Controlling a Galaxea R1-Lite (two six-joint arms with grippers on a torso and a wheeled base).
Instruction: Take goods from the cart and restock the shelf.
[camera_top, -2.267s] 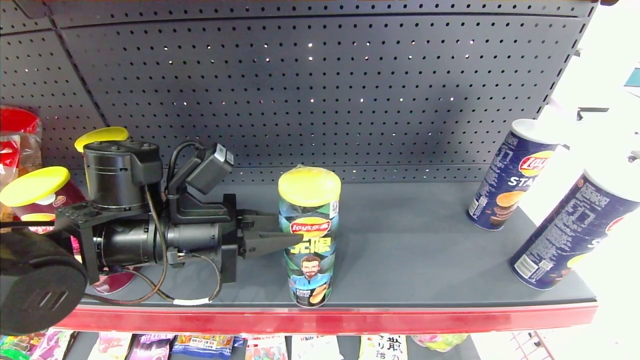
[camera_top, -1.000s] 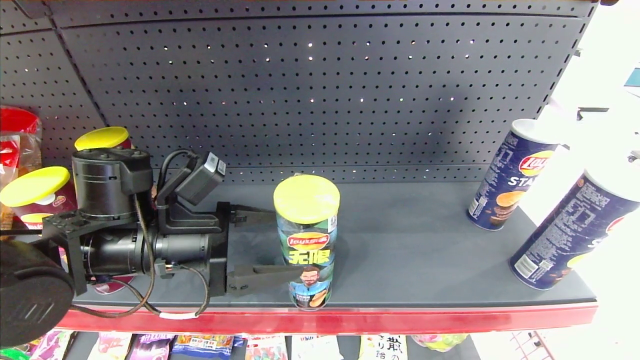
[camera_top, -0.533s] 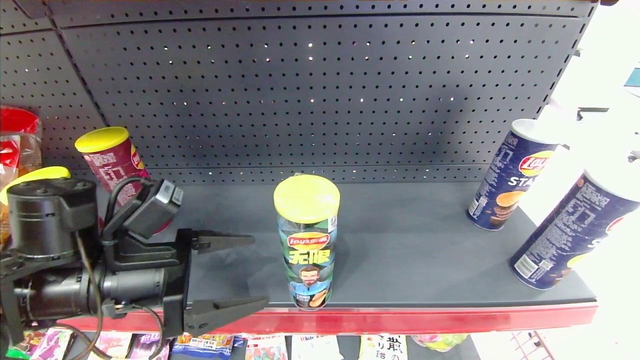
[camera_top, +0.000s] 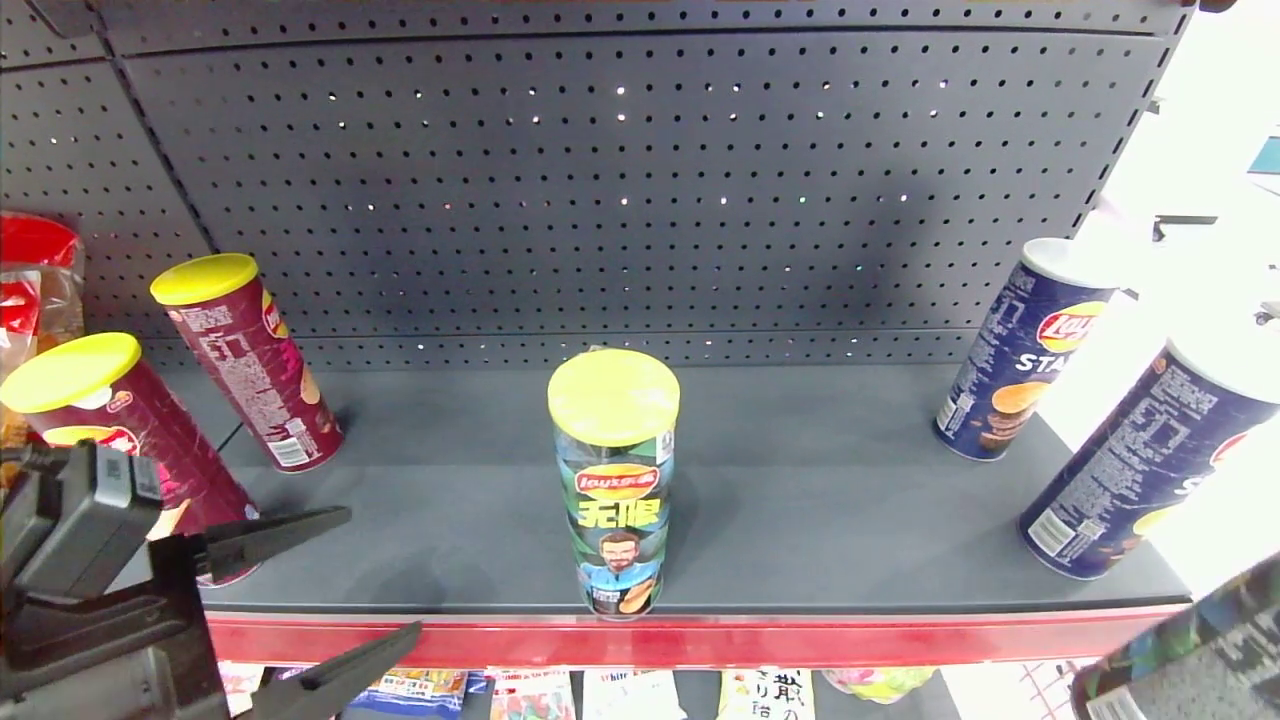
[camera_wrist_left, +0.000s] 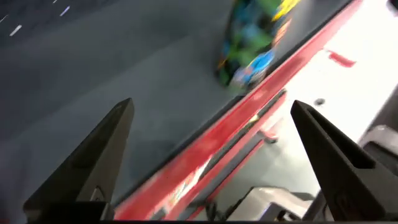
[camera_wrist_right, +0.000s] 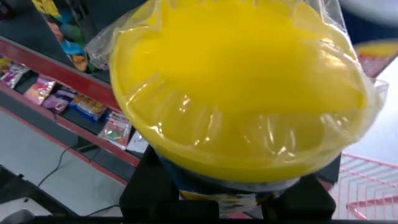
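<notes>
Yellow-lidded, one can (camera_top: 613, 480) stands upright at the front of the shelf (camera_top: 820, 500), the left gripper (camera_top: 380, 570) spread wide and empty off to its left, so next the right gripper (camera_wrist_right: 230, 196), clasping a second can (camera_wrist_right: 239, 87) below the shelf's right end, likely must raise it onto bare shelf.

head: down onto shelf (camera_top: 820, 500); wrists: close; left shares shelf's red edge (camera_wrist_left: 193, 158)

snack packets (camera_top: 410, 690): lower tier, front | red bag (camera_top: 35, 250): far left
</notes>
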